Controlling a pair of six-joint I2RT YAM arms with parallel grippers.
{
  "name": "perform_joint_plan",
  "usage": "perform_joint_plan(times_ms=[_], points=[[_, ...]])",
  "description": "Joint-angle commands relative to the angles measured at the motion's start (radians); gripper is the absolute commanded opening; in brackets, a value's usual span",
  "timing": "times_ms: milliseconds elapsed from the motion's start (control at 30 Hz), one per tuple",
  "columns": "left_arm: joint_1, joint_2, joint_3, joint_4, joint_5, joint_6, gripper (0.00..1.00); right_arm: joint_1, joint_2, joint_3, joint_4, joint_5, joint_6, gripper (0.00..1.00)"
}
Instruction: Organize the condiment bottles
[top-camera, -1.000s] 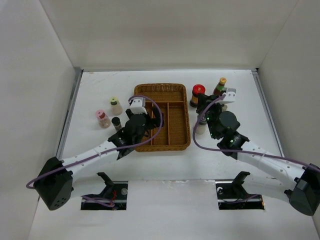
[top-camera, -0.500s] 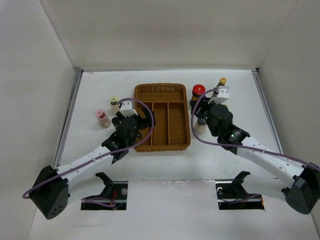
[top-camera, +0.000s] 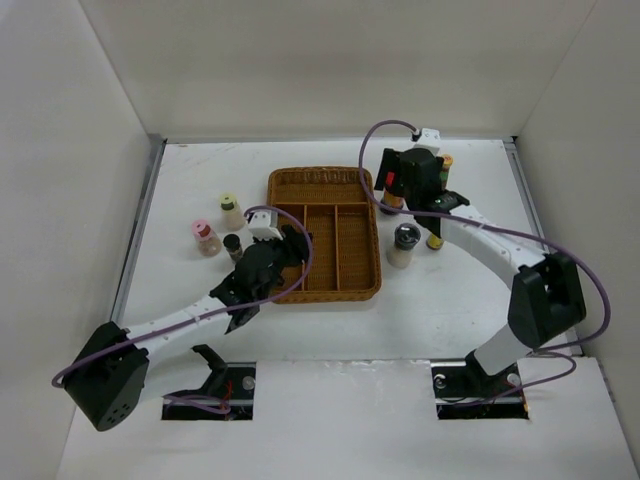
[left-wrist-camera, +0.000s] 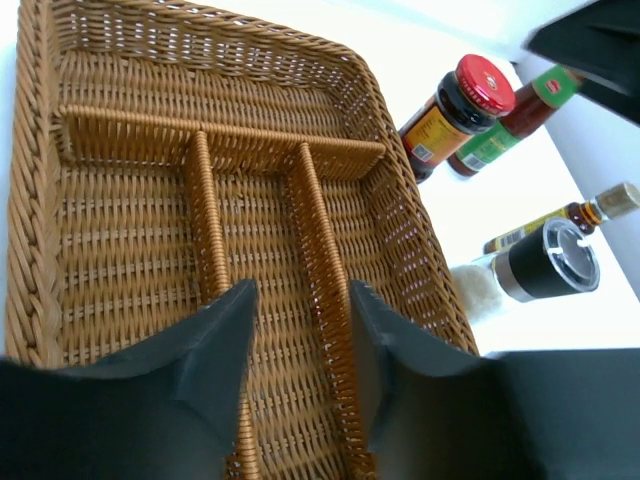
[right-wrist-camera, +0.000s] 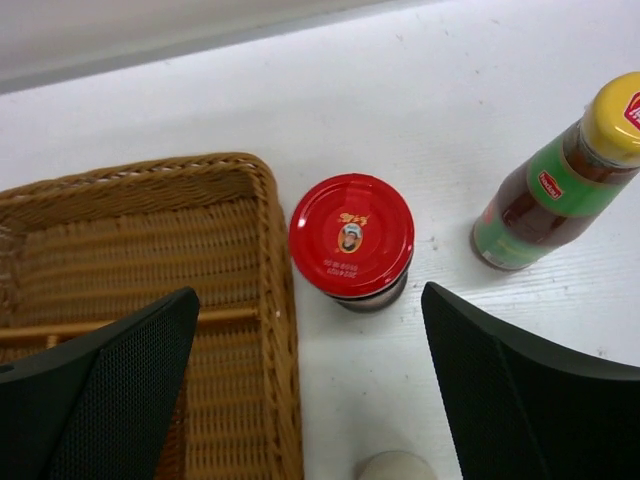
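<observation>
Three stand left of the wicker tray (top-camera: 318, 172) on the tabletop (top-camera: 420, 310): green-capped bottle (top-camera: 232, 211), pink-capped bottle (top-camera: 205, 238), brown-capped bottle (top-camera: 233, 246); left wrist: left claw (left-wrist-camera: 300, 310) spread, empty, over the tray; right wrist: right claw (right-wrist-camera: 308, 293) spread wide above the red-capped jar (right-wrist-camera: 351, 240), just right of the tray.

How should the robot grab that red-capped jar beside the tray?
Probably by its round red cap, coming straight down from above. The jar stands upright, and the tray wall sits close on one side, so a sideways approach looks cramped. The open right gripper hangs over it.
</observation>
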Motion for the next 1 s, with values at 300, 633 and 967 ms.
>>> perform_joint_plan(times_ms=[300, 633, 967], points=[[0.021, -0.033, -0.067, 0.16, 0.019, -0.038, 0.62, -0.089, 0.191, 0.153, -0.077, -0.1, -0.008, 0.99], [0.043, -0.022, -0.073, 0.163, 0.02, -0.058, 0.63, -0.101, 0.271, 0.2, -0.063, -0.144, -0.01, 0.96], [0.055, -0.031, -0.079, 0.163, 0.023, -0.07, 0.63, -0.103, 0.302, 0.215, -0.062, -0.138, -0.01, 0.81]])
